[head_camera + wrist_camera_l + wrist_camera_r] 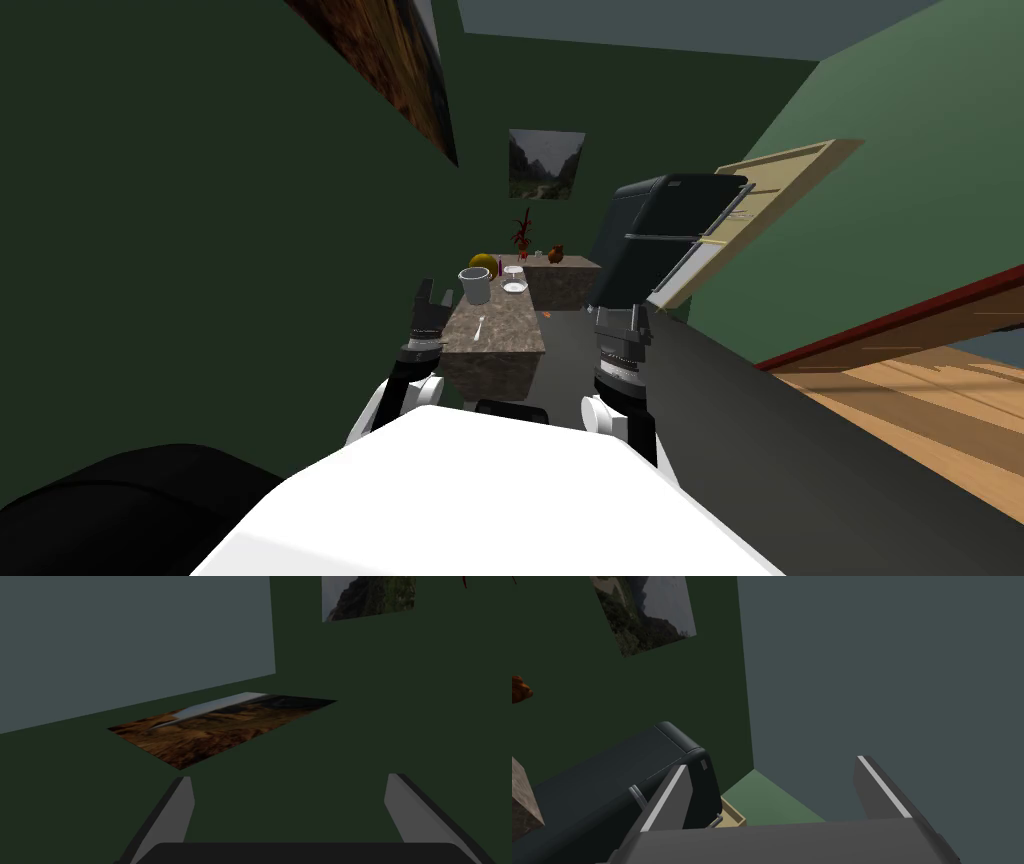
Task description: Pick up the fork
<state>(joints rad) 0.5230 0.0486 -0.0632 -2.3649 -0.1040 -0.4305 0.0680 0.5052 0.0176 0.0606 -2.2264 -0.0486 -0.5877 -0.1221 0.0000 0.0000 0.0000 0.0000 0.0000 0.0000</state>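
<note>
The left end effector stood spread and empty, raised just beside the counter's near left corner. The right end effector, also spread, held nothing off the counter's right side. The fork lay flat on the counter's near end, a grey pail farther along. A dark fridge stood right of the counter.

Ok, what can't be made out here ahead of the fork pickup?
- Fork, head view: too small to tell which end holds the tines.
- Yellow object, head view: its lower part is hidden behind the pale cup; too small to identify.
- Dark fridge, right wrist view: cut off by the edge and partly covered by a finger of the open right gripper.
- Open left gripper, head view: its height above the counter cannot be judged.
</note>
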